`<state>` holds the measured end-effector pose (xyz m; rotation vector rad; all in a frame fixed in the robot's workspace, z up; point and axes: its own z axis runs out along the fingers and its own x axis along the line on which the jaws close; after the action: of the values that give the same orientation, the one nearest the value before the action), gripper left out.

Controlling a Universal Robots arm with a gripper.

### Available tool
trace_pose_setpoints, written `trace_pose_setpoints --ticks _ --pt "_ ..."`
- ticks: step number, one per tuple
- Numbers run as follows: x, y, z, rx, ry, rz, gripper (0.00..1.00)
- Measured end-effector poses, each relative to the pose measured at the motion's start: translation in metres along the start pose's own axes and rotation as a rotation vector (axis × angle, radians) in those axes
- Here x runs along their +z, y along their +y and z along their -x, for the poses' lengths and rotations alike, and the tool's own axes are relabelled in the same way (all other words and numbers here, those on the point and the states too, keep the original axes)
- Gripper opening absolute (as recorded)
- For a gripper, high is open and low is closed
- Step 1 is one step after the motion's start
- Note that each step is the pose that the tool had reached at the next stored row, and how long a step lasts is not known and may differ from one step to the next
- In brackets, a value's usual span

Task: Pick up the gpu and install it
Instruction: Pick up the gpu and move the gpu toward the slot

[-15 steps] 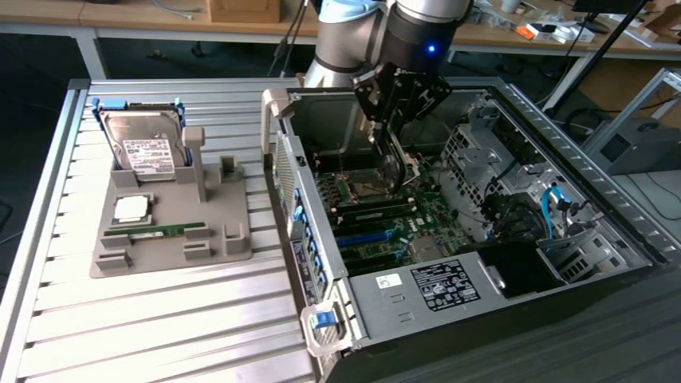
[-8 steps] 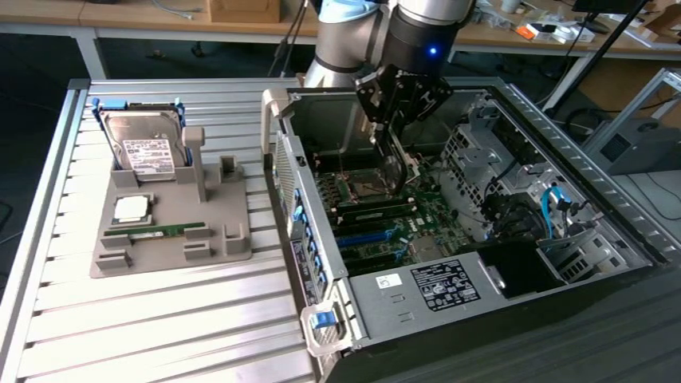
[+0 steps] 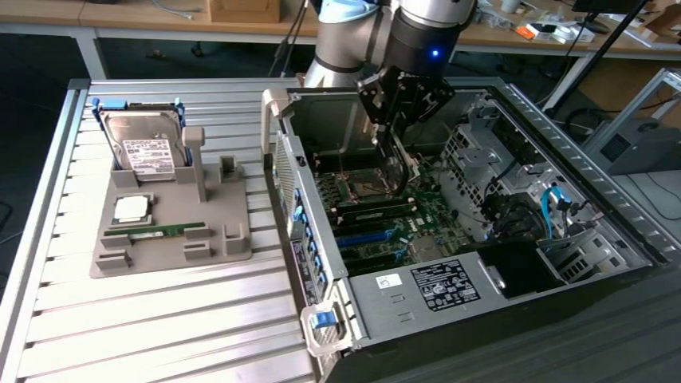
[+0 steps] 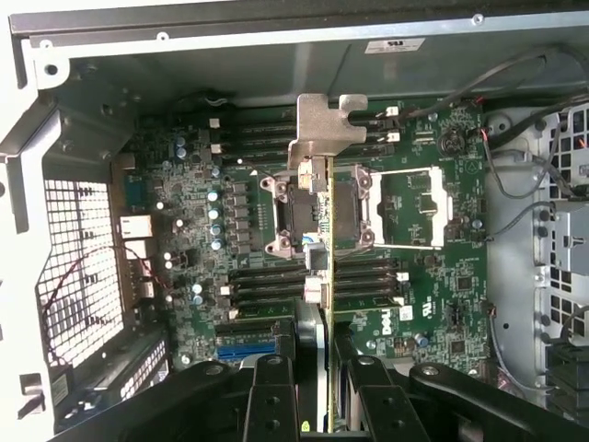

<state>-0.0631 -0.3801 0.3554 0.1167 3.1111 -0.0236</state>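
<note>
In the exterior view, the gripper (image 3: 391,128) hung over the open computer case (image 3: 282,152), its jaws clamped on the gpu (image 3: 398,167). The card was held on edge, reaching down inside the case, its lower end close above the motherboard (image 3: 426,231); whether it touched the board could not be told. Outside the case, beyond its perforated end wall, stood a grey tray (image 3: 171,255) carrying a hard drive (image 3: 143,144) and a green memory stick (image 3: 158,231).

In the wrist view, the gripper (image 4: 324,396) was pinched narrowly on the gpu (image 4: 329,276), one black finger (image 4: 269,401) on each side of the thin board. The card appeared edge-on inside the case (image 4: 276,64), crossing in front of the open processor socket (image 4: 405,207) on the motherboard (image 4: 442,276). Its silver bracket (image 4: 324,124) was at the end farthest from the gripper.
</note>
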Motion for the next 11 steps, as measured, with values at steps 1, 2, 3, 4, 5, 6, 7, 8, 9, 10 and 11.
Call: trace_pose_setpoints --ticks 1,2,3,4,5,6,7,8,9,10,11 --pt "0.0002 -0.0002 0.0003 0.0 -0.0001 0.0 0.27" --pt "0.0005 -0.0006 0.0008 0.0 -0.0001 0.0 0.27" --pt "0.0006 -0.001 0.001 0.0 -0.0001 -0.0001 0.27" --pt "0.0008 -0.0018 0.0015 0.0 -0.0001 -0.0001 0.27" --pt "0.001 -0.0023 0.0017 0.0 -0.0001 0.0 0.27" --pt "0.001 -0.0031 0.0021 0.0 -0.0001 -0.0001 0.27" --pt "0.0011 -0.0041 0.0023 0.0 -0.0001 -0.0001 0.27" --pt "0.0012 -0.0054 0.0027 0.0 -0.0001 -0.0002 0.27" --pt "0.0013 -0.0062 0.003 0.0 -0.0001 -0.0002 0.27" --pt "0.0013 -0.007 0.0033 0.0 -0.0001 -0.0003 0.27" --pt "0.0014 -0.0077 0.0036 0.0 -0.0001 -0.0002 0.27"
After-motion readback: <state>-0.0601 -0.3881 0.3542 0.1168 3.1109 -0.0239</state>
